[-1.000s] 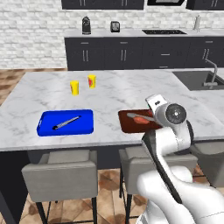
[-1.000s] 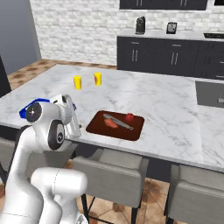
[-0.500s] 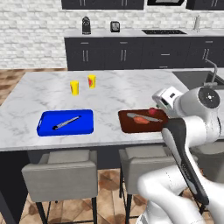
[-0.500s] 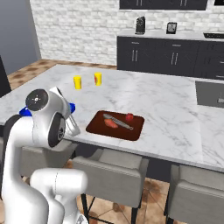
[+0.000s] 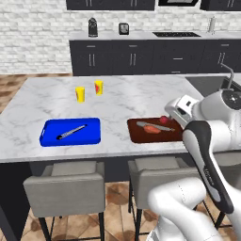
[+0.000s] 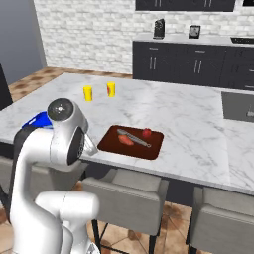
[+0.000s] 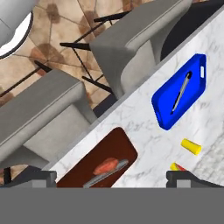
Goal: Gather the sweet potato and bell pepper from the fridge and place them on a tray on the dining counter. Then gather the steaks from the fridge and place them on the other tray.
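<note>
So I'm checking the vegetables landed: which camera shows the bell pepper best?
The right base view: the bell pepper sits unobstructed on the brown tray. In the left base view the bell pepper is partly crowded by the arm. The hand view shows the tray's near part.

The arm [image 5: 207, 155] is glossy white, built of thick rounded tube segments with a bulbous lower body. A long dark grey band runs down one link, facing the desk [image 5: 56, 101]. Round grey joint caps with a small light centre mark close the joints. The claw [image 7: 113, 178] has two small, blocky dark finger tips [image 7: 183, 178].
</note>
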